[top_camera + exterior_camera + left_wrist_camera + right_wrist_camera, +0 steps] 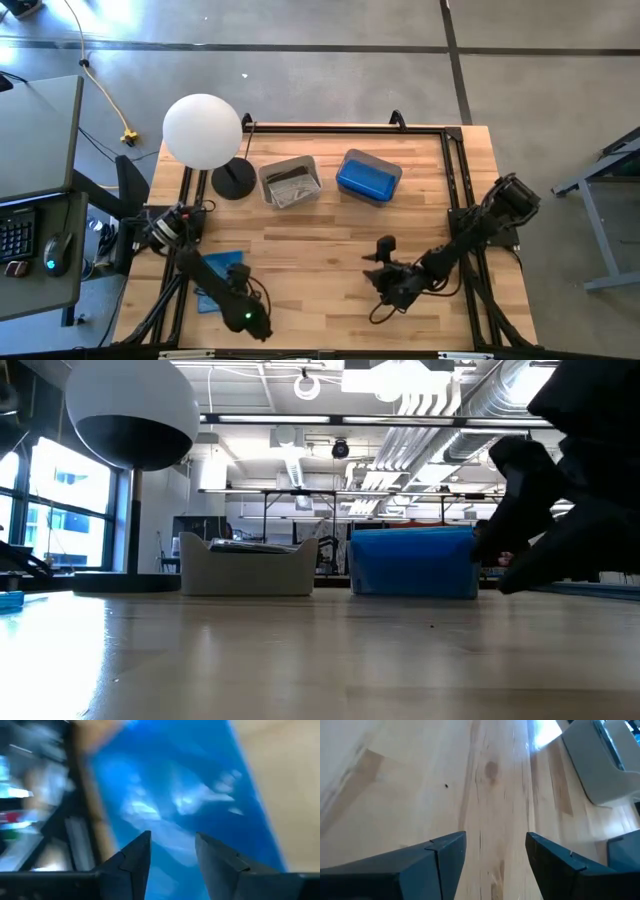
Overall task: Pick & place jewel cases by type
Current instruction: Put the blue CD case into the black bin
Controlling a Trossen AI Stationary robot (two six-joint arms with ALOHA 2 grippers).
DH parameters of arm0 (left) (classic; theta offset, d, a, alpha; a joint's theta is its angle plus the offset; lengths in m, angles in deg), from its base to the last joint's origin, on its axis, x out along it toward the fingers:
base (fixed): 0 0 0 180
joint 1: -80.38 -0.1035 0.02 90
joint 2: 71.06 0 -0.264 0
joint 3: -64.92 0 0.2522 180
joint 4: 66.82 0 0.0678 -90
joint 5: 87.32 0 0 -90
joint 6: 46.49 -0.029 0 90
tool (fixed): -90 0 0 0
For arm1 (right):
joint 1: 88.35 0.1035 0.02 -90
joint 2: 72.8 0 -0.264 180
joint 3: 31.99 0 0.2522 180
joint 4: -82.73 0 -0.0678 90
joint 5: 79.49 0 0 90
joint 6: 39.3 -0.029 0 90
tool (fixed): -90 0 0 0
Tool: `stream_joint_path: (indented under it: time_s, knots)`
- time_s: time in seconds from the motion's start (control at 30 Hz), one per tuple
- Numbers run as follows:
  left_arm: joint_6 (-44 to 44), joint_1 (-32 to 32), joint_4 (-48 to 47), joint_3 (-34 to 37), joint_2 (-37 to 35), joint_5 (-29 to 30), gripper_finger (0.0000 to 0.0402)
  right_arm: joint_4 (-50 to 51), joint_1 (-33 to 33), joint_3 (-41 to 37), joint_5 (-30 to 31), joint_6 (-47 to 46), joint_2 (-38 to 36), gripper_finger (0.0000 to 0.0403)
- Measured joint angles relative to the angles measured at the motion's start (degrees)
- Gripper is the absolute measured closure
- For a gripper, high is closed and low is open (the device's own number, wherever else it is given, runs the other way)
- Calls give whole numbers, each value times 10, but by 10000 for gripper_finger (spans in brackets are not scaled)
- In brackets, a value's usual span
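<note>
Lying at the bench's front-left corner, blue jewel cases (pixel 220 272) fill the left wrist view beneath the left gripper (pixel 172 851), fingers apart. Right gripper (pixel 495 851) hovers spread over bare wood. Grey tub (pixel 290 182) holds cases; blue tub (pixel 368 175) stands beside.

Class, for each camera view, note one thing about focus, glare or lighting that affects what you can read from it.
High view: evenly lit, and the white lamp globe is bright. Low view: ceiling lights glare, and a dark arm looms close and soft at the edge. Left wrist view: the blue jewel case is smeared with pale reflections, surroundings blurred. Right wrist view: the table wood grain is fairly clear, with a glare patch near the grey tub.
</note>
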Motion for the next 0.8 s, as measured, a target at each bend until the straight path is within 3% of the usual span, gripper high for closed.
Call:
stream_joint_path:
  time_s: [0.17, 0.3, 0.37, 0.43, 0.63, 0.8]
  knots:
    - [13, 13, 123, 36, -4, 37, 264, -10, -10, -15, -29, -1, 0, 202]
    - [21, 2, 166, 18, -4, 165, 264, -24, -11, -23, -35, 0, 0, 202]
    - [-15, -14, 185, -2, 0, 253, 264, -27, -11, -23, -35, 0, 0, 202]
    - [-75, -35, 234, -14, 1, 290, 264, -34, -11, -23, -34, 7, 0, 202]
    - [-316, -115, 464, -20, 2, 286, 264, -70, -11, -23, -53, 42, 0, 202]
    - [-429, -170, 535, -27, -1, 239, 264, -100, -10, -23, -79, 103, 0, 202]
